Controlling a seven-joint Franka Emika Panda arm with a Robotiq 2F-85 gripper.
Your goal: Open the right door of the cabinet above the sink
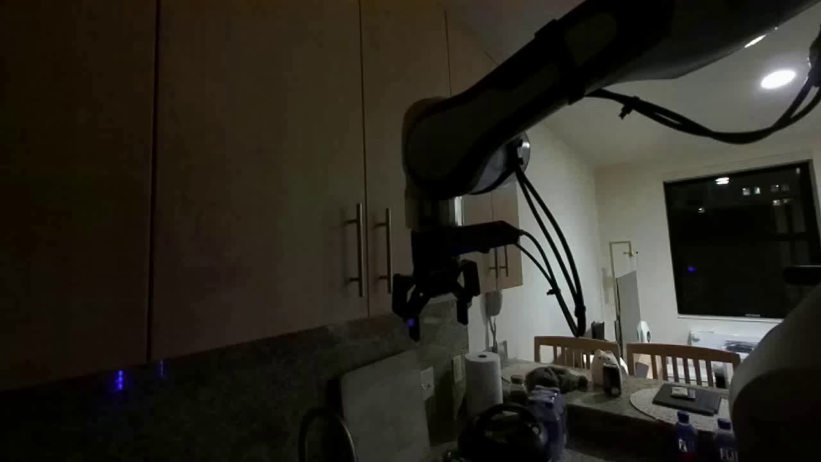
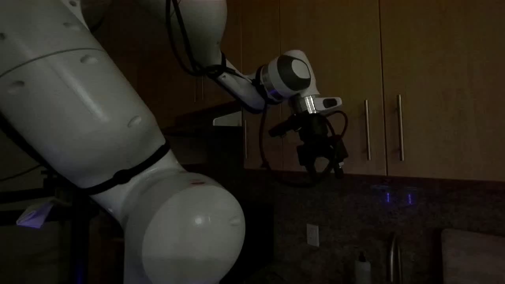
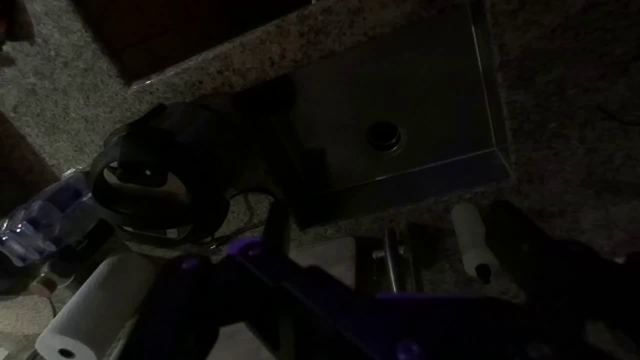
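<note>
The pale-beige two-door cabinet [image 1: 301, 128] hangs above the sink, with both doors shut in both exterior views. The right door [image 1: 404, 58] is partly hidden by the arm in an exterior view; it also shows at the right in an exterior view [image 2: 449, 86]. Its bar handle [image 1: 388, 250] is low on its left edge, also seen in an exterior view [image 2: 400, 128]. My gripper [image 1: 439, 324] points down, open and empty, apart from the handles near the cabinet's lower edge; it also shows in an exterior view [image 2: 325, 174]. In the wrist view its dark fingers [image 3: 392, 225] are spread.
Below are the sink [image 3: 420, 90], faucet [image 3: 391, 260], a white bottle [image 3: 470, 235], a cutting board [image 1: 385, 404], a black round appliance [image 1: 503, 433], a paper towel roll [image 1: 484, 378] and water bottles. The further cabinet [image 1: 510, 244] stands behind the arm. Light is very dim.
</note>
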